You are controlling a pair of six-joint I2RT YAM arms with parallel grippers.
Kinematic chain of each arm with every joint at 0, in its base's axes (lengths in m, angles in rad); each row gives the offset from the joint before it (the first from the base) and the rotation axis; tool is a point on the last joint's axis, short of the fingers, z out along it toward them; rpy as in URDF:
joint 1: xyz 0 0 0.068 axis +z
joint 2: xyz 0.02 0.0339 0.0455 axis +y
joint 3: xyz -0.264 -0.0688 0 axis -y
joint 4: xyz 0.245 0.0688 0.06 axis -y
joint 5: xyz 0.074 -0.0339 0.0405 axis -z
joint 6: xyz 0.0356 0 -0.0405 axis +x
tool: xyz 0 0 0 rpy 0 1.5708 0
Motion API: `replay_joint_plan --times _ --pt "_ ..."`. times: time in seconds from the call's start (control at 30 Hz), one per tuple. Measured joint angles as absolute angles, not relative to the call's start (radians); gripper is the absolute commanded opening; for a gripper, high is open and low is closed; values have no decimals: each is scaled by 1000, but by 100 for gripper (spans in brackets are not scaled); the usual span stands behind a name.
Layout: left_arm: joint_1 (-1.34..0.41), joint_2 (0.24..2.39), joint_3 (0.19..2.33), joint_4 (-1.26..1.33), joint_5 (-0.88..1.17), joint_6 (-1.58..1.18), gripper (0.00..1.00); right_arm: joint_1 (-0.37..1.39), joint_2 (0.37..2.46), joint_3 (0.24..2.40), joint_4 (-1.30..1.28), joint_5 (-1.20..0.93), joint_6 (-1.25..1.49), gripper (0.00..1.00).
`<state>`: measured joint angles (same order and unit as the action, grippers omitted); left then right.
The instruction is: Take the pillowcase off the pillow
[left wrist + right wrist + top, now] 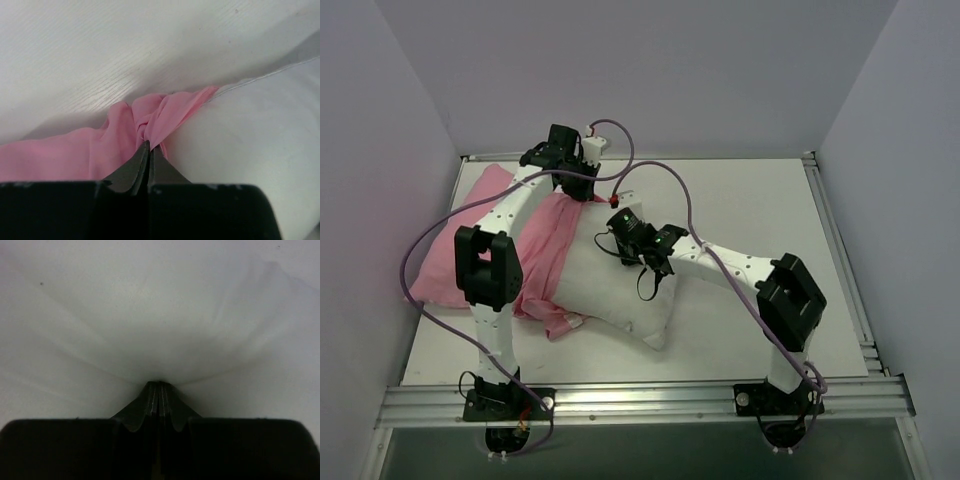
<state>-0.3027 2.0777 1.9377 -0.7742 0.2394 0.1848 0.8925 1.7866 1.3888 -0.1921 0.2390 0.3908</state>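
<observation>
The pink pillowcase [440,268] covers the left part of the white pillow [620,295], whose right half lies bare on the table. My left gripper [592,190] sits at the far edge of the bunched pink hem. In the left wrist view it [149,145] is shut on a twisted fold of the pillowcase [115,145], right beside the pillow's white seam [250,140]. My right gripper [617,240] is on top of the bare pillow. In the right wrist view it [160,384] is shut, pinching the pillow's white cloth [160,315], and creases fan out from the tips.
The white table [750,200] lies between grey walls on three sides. Aluminium rails run along the front edge [640,400] and the right edge [840,250]. Purple cables [420,250] loop from both arms over the pillow area.
</observation>
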Motion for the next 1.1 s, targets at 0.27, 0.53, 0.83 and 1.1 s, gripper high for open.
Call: replay_joint_plan --times 0.27,0.53,0.83,1.1 --pt "-307 2060 1938 -781 247 186 2 882 1843 1253 -35 324 437 0" --pt "-257 2051 1915 -782 194 271 2 791 1835 1194 37 257 458 0" --pt "-88 2051 1904 -829 149 341 6 628 1767 1179 -38 173 433 0" --pt "-78 2067 2019 -876 239 353 97 622 1762 1171 -67 163 411 0"
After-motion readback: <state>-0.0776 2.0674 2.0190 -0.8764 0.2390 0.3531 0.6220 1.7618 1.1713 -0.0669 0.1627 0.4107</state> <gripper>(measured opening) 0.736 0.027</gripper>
